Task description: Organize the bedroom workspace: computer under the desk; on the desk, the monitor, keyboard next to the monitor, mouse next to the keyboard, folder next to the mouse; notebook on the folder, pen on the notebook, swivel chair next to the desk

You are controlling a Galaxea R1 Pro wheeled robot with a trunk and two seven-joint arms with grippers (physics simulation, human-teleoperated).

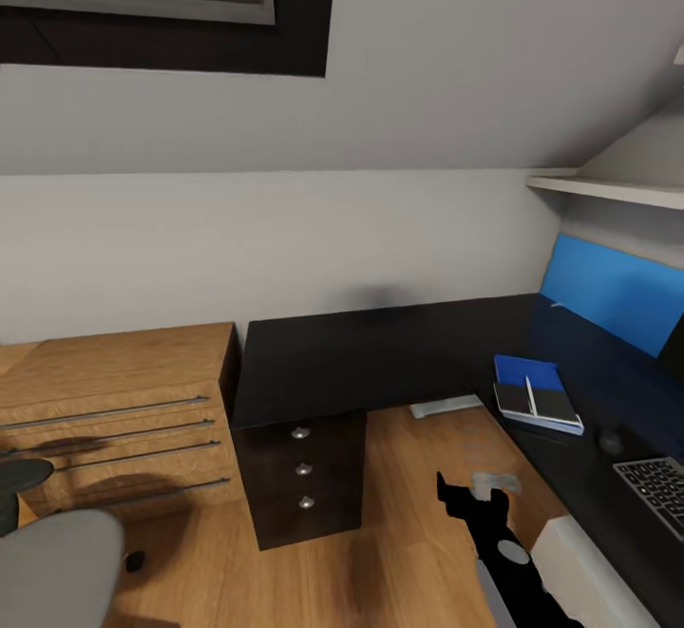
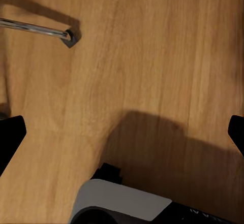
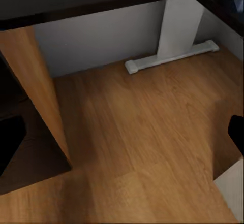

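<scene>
The black L-shaped desk (image 1: 380, 352) fills the corner. On its right wing a blue folder (image 1: 522, 369) carries a dark notebook (image 1: 554, 404) with the white pen (image 1: 530, 396) on top. Nearer to me lie the small black mouse (image 1: 611, 440) and the keyboard (image 1: 657, 490). A black sliver at the right edge looks like the monitor (image 1: 673, 352). The grey swivel chair (image 1: 52, 561) is at lower left. The white box at lower right looks like the computer. My right gripper (image 1: 472, 492) (image 3: 122, 137) hangs open over the floor by the desk. My left gripper (image 2: 122, 132) is open above wood.
A light wooden drawer chest (image 1: 114, 419) stands left of the desk's black drawer unit (image 1: 302, 476). The desk's white leg (image 3: 175, 26) and foot (image 3: 173, 59) rest on the floor under the top. A chrome bar (image 2: 35, 28) crosses the left wrist view.
</scene>
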